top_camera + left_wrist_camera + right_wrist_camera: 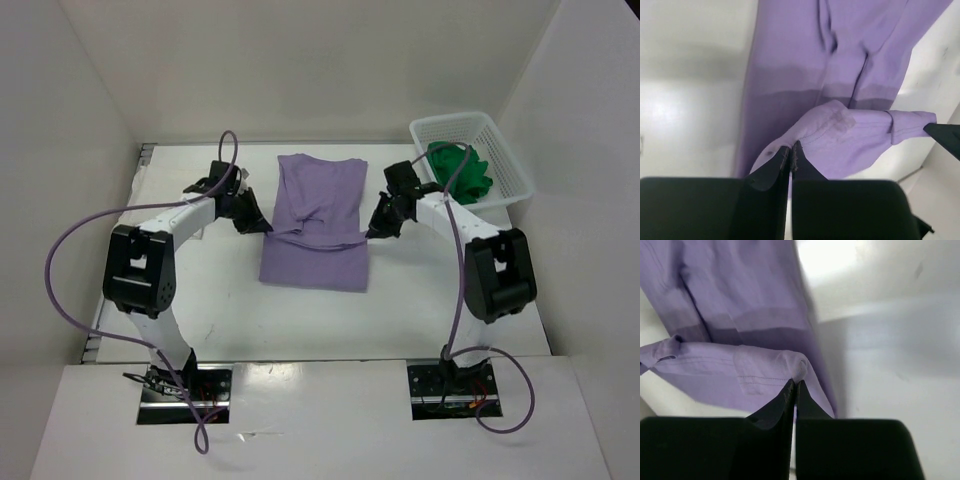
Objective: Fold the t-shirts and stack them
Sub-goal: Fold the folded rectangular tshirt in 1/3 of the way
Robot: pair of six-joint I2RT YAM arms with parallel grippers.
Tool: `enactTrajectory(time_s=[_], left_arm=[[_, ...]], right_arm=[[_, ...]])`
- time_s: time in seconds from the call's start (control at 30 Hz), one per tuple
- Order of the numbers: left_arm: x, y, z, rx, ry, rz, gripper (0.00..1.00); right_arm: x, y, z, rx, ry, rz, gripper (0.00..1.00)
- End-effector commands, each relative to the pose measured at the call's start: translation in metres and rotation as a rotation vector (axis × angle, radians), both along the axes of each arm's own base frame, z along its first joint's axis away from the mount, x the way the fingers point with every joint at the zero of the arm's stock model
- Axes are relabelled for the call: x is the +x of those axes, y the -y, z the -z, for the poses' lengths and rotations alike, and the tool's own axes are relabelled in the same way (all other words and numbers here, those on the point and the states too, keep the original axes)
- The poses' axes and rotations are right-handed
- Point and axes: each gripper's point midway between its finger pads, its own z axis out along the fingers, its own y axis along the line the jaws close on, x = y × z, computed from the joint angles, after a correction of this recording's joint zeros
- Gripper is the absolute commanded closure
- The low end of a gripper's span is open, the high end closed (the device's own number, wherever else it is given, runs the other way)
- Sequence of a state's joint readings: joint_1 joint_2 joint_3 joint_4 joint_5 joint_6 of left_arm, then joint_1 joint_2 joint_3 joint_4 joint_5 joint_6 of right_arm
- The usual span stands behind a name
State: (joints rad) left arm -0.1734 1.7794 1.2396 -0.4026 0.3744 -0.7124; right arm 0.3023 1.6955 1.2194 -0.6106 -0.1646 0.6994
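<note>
The white worktop (200,300) is carrying a purple shirt (318,225), which is lying spread out between the left claw (262,224) and the right claw (376,228). A fold across the shirt's middle is hanging just above the rest of the cloth, stretching from one claw to the other. A white lattice basket (515,178) is sitting beyond the right claw, on its outer side, and a green shirt (462,172) is lying bunched inside it. The left claw is pinching the fold's left end, jaws pressed together on the cloth, and the right claw is pinching the fold's right end the same way
</note>
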Motion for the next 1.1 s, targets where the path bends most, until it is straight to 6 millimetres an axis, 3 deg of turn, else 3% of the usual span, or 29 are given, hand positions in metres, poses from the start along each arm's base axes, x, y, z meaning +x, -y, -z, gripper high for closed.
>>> enactTrajectory(time_s=[0.0, 0.1, 0.13, 0.33, 0.43, 0.47, 0.5, 0.57, 0.6, 0.63, 0.67, 0.73, 0.8, 0.83, 0.87, 0.9, 0.93, 1.0, 1.07], left_arm=[[0.042, -0.003, -0.014, 0.032, 0.111, -0.028, 0.97], [0.057, 0.0, -0.001, 0.035, 0.097, -0.028, 0.95], [0.059, 0.0, 0.013, 0.039, 0.078, -0.027, 0.95], [0.085, 0.001, 0.022, 0.015, 0.115, -0.061, 0.86], [0.093, -0.009, 0.029, 0.028, 0.113, -0.087, 0.68], [0.094, -0.012, 0.028, 0.015, 0.111, -0.09, 0.61], [0.091, -0.012, 0.02, -0.011, 0.117, -0.081, 0.5], [0.09, -0.019, 0.003, -0.017, 0.163, -0.095, 0.45], [0.082, -0.022, -0.019, -0.018, 0.218, -0.102, 0.45], [0.078, -0.025, -0.028, -0.01, 0.248, -0.112, 0.47], [0.071, -0.025, -0.052, -0.019, 0.303, -0.112, 0.5], [0.049, -0.015, -0.048, -0.03, 0.284, -0.08, 0.53], [0.025, 0.017, -0.053, -0.075, 0.284, -0.009, 0.55], [0.013, 0.029, -0.049, -0.1, 0.268, 0.02, 0.55], [-0.006, 0.038, -0.031, -0.113, 0.209, 0.021, 0.55], [-0.019, 0.057, -0.029, -0.135, 0.208, 0.065, 0.56], [-0.027, 0.062, -0.021, -0.14, 0.188, 0.072, 0.56], [-0.042, 0.062, 0.005, -0.132, 0.131, 0.059, 0.57], [-0.053, 0.062, 0.023, -0.118, 0.084, 0.066, 0.59]], right_arm=[[0.051, -0.001, -0.009, -0.049, 0.121, -0.029, 1.0], [0.065, 0.002, 0.002, -0.068, 0.11, -0.022, 1.0], [0.074, -0.001, -0.001, -0.061, 0.137, -0.021, 1.0], [0.094, 0.003, 0.02, -0.088, 0.134, 0.003, 1.0], [0.099, 0.002, 0.019, -0.086, 0.143, 0.003, 0.84], [0.101, 0.0, 0.011, -0.073, 0.16, 0.0, 0.78], [0.099, 0.0, 0.007, -0.076, 0.166, -0.008, 0.68], [0.094, 0.002, -0.014, -0.075, 0.191, -0.017, 0.63], [0.092, 0.003, -0.021, -0.077, 0.203, -0.024, 0.61], [0.092, 0.003, -0.042, -0.066, 0.247, -0.021, 0.6], [0.085, 0.003, -0.046, -0.055, 0.245, -0.028, 0.6], [0.078, -0.004, -0.056, -0.047, 0.266, -0.046, 0.63], [0.065, -0.029, -0.06, -0.026, 0.263, -0.098, 0.77], [0.056, -0.042, -0.058, -0.006, 0.247, -0.122, 0.88], [0.051, -0.053, -0.054, -0.006, 0.239, -0.149, 0.92], [0.038, -0.075, -0.049, 0.003, 0.224, -0.193, 0.95], [0.034, -0.086, -0.046, 0.01, 0.219, -0.209, 0.99], [0.021, -0.105, -0.027, 0.005, 0.175, -0.248, 1.0], [0.015, -0.122, -0.022, 0.029, 0.165, -0.279, 0.98]])
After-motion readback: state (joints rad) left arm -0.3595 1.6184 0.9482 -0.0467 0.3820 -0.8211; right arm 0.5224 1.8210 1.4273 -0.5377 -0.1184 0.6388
